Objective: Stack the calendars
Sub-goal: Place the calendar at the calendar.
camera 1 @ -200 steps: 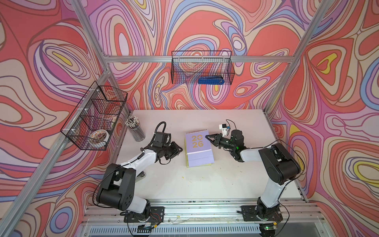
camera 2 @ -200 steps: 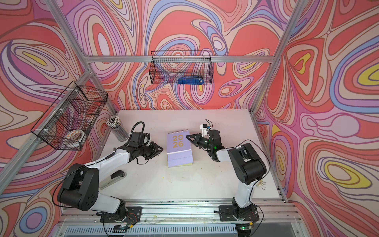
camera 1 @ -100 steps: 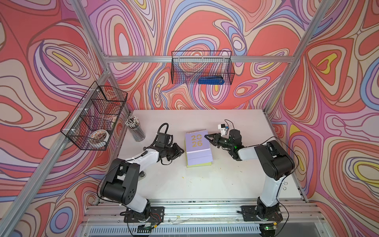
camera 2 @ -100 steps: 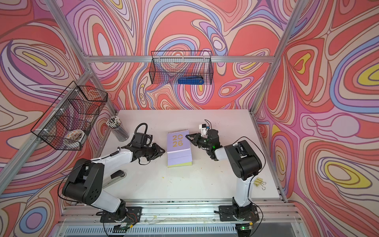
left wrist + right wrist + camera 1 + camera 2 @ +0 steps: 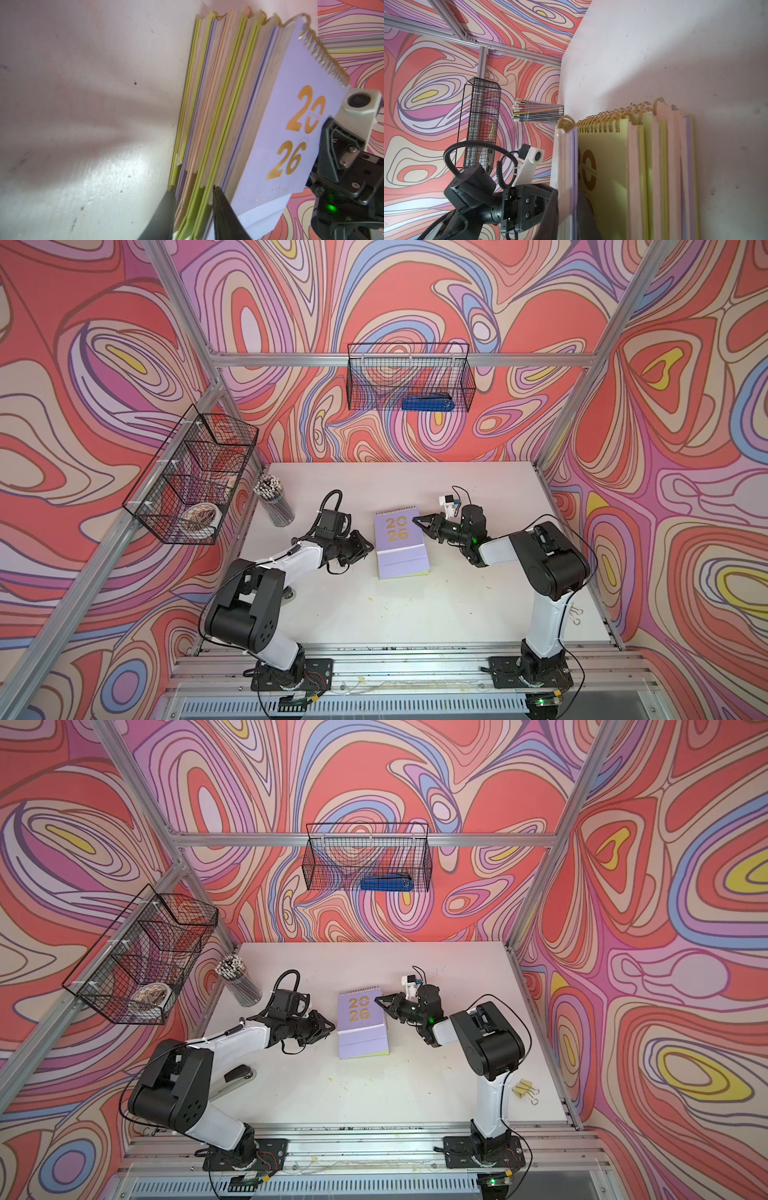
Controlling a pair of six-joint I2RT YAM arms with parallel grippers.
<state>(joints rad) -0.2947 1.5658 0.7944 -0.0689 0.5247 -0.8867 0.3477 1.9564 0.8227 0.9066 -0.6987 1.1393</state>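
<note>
The calendars [image 5: 401, 547] lie in one stack mid-table, seen in both top views [image 5: 361, 1027]. A lilac one with gold "2026" [image 5: 286, 135] is on top. My left gripper [image 5: 368, 549] is at the stack's left edge. In the left wrist view its jaws [image 5: 193, 187] close around the lower calendars, one finger by the table, the other under the lilac one. My right gripper [image 5: 417, 521] is shut on the top lilac calendar's right edge [image 5: 566, 166], near the spiral. That edge is raised off the yellow-green calendar [image 5: 608, 166] below.
A cup of pencils [image 5: 274, 502] stands at the back left of the white table [image 5: 395, 614]. Wire baskets hang on the left wall [image 5: 191, 477] and back wall [image 5: 409, 377], the latter holding a blue stapler [image 5: 428, 403]. Binder clips [image 5: 525, 1090] lie near the right edge.
My left gripper has stayed at the stack's left edge. The right gripper has stayed on the top calendar.
</note>
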